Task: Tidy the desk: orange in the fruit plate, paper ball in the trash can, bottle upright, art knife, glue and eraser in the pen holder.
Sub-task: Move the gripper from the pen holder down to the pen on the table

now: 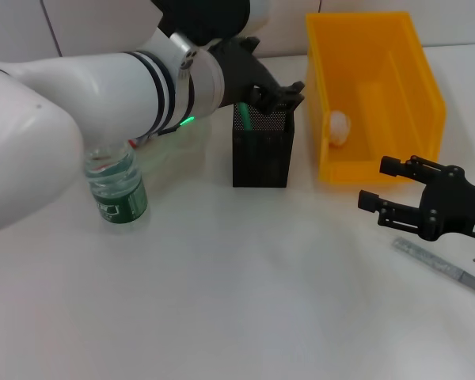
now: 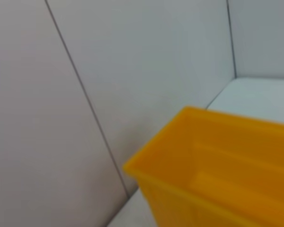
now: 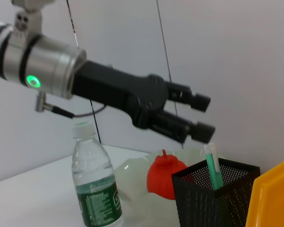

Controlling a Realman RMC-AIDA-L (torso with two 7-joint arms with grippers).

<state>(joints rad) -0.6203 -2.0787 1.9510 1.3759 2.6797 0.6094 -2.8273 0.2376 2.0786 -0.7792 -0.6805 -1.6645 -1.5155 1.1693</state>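
My left gripper hangs open just above the black mesh pen holder, nothing between its fingers. A green and white stick, apparently the glue, stands inside the pen holder. The orange lies in the pale fruit plate behind it. The bottle stands upright at the left. The paper ball lies in the yellow trash can. The grey art knife lies on the table under my open right gripper. The eraser is out of view.
The trash can stands against the back wall, right of the pen holder. My left arm stretches across the back left and hides the fruit plate in the head view. White table lies in front.
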